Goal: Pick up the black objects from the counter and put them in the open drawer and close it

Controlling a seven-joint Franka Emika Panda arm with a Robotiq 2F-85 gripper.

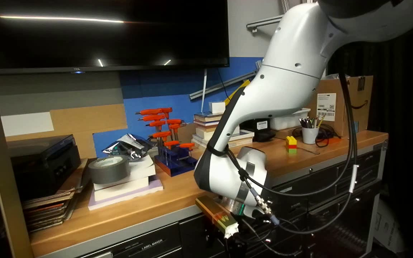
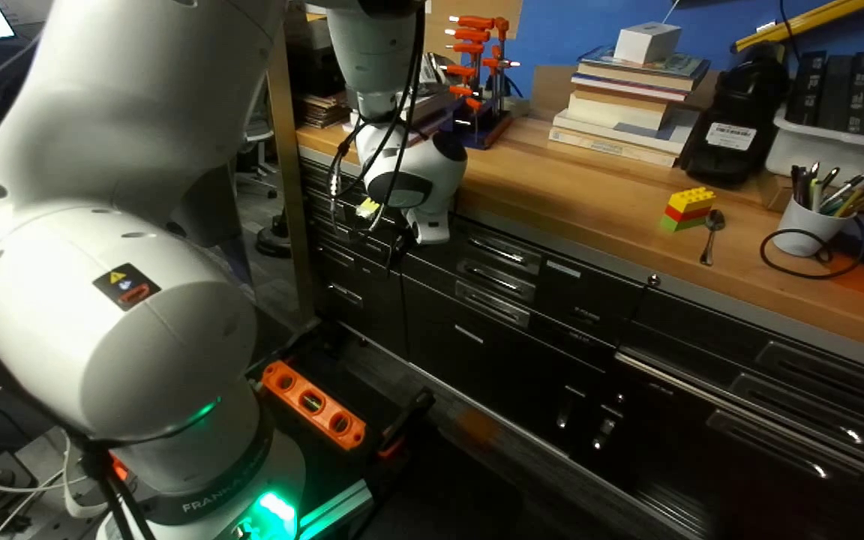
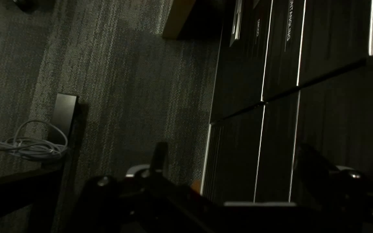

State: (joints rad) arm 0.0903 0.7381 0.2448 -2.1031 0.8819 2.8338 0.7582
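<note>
The two small black blocks do not show in any view. The wooden counter point(image 1: 177, 184) runs along the wall and also shows in an exterior view point(image 2: 552, 176). Dark drawer fronts point(image 2: 507, 262) lie flush below it, and no open drawer shows. I cannot tell which front is the drawer. My gripper point(image 3: 231, 157) is open in the wrist view, its fingers wide apart with nothing between them. In an exterior view the gripper point(image 2: 398, 251) hangs in front of the cabinets, below the counter's front edge. The wrist view looks down past dark drawer fronts to the carpet.
On the counter stand red-orange hex keys point(image 1: 163, 125), grey tape point(image 1: 109, 170) on books, a book stack point(image 2: 619, 112), a black labelled case point(image 2: 732, 127), toy bricks point(image 2: 687, 208), a spoon point(image 2: 711, 232) and a pen cup point(image 2: 807, 229). A cable point(image 3: 39, 150) lies low at the wrist view's left.
</note>
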